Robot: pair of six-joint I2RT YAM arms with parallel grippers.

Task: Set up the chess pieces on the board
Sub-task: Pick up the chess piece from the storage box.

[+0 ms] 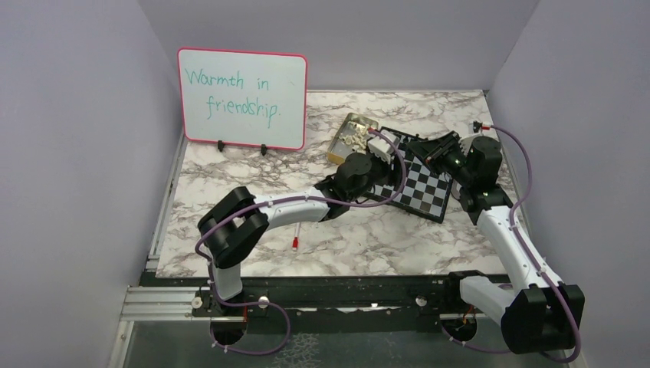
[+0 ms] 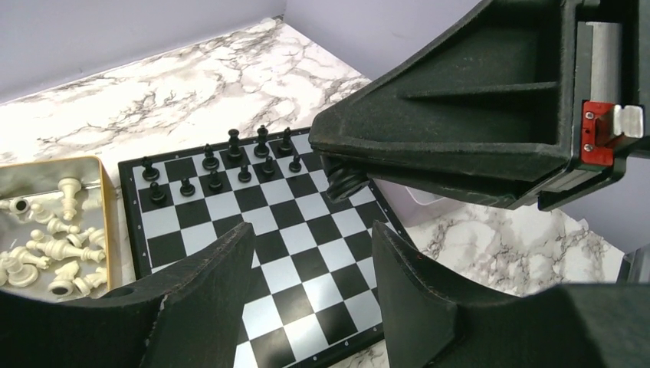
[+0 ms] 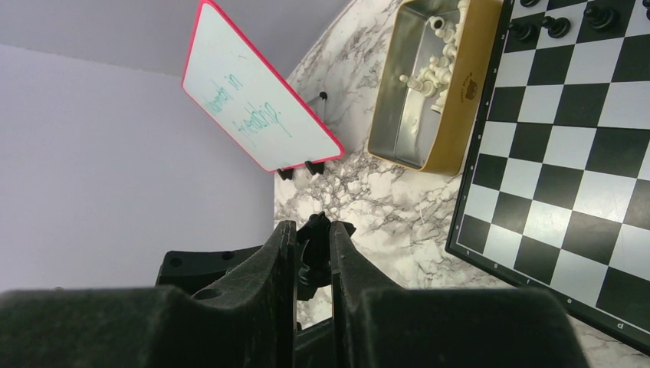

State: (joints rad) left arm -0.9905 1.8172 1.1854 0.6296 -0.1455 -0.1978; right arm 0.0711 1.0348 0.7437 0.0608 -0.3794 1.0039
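The board (image 2: 230,203) lies flat, with several glossy black chess pieces (image 2: 234,157) standing in its two far rows. Cream chess pieces (image 2: 54,245) lie loose in a gold tin (image 2: 109,230) next to the board's left edge. My left gripper (image 2: 313,228) hangs open above the middle of the board, with nothing between its fingers. My right gripper (image 3: 312,230) is shut on a black knight (image 3: 313,253). In the left wrist view that knight (image 2: 343,182) hangs over the board's right side. From above, both grippers meet over the board (image 1: 425,188).
A pink-framed whiteboard (image 1: 243,98) with green writing stands at the back left. The gold tin (image 1: 351,136) sits between it and the board. A small red-tipped pen (image 1: 296,239) lies on the marble table near the left arm. Purple walls close in three sides.
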